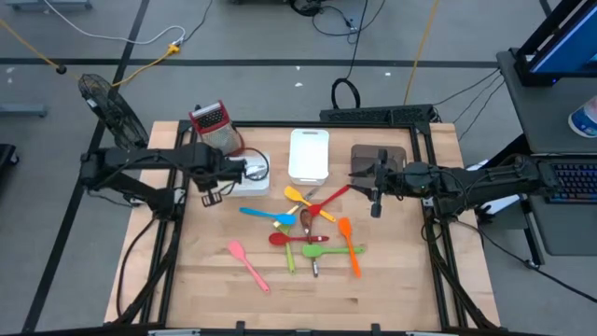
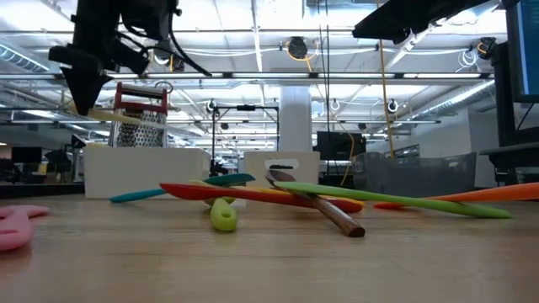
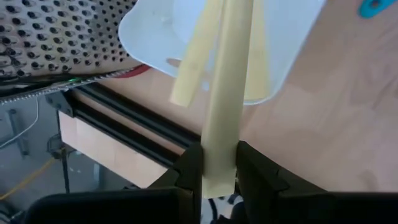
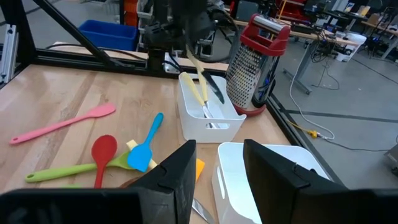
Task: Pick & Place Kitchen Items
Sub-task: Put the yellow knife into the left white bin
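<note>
The left gripper (image 3: pixel 219 169) hangs over the small white tray (image 4: pixel 208 109) beside the grater (image 4: pixel 256 62), its fingers (image 3: pixel 189 174) pinched on a cream stick (image 3: pixel 225 93) angled down into that tray. The right gripper (image 4: pixel 219 167) waits to the right of the larger white tray (image 1: pixel 309 154), fingers parted and empty. The other utensils (image 1: pixel 308 229) lie scattered mid-surface.

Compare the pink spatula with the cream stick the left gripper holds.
The pink spatula lies flat on the table, away from the pile; the cream stick hangs tilted over the small white tray, clamped in the left gripper. Pink has a broad blade; cream looks plain. Both are slim.
</note>
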{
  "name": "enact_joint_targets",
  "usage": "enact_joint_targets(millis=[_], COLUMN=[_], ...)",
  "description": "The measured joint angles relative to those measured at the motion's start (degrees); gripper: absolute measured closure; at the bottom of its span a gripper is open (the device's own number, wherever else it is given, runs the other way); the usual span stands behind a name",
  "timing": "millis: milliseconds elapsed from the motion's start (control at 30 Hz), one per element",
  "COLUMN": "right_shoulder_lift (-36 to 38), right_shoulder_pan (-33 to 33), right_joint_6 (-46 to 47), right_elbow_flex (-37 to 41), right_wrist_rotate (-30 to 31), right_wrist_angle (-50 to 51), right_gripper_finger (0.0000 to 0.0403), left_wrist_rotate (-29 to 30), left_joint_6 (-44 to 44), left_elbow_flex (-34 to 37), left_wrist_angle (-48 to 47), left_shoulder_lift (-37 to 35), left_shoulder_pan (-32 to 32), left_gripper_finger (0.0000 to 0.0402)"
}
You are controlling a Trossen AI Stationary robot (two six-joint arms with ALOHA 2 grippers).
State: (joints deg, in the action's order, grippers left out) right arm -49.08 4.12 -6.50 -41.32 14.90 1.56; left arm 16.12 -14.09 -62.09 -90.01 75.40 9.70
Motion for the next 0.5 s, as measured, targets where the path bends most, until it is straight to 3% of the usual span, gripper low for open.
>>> enact_joint_targets(millis=[267,500], right_shoulder_lift=[0.0,0.0], right_shoulder_pan=[0.0,0.0], right_joint_6=[0.0,0.0], right_elbow_flex=[0.0,0.0], right_wrist_rotate=[0.0,0.0], right_wrist_angle=[0.0,0.0], right_gripper_finger=[0.0273,0.0273], left_wrist_rotate=[-3.2,-4.6], left_joint_6=[3.7,5.9], left_elbow_flex=[0.2,0.2], left_wrist_angle=[0.0,-0.2], left_shoulder_lift=[0.0,2.4], left_shoulder_pan=[6.3,8.0], left_gripper_finger=[0.033,0.033])
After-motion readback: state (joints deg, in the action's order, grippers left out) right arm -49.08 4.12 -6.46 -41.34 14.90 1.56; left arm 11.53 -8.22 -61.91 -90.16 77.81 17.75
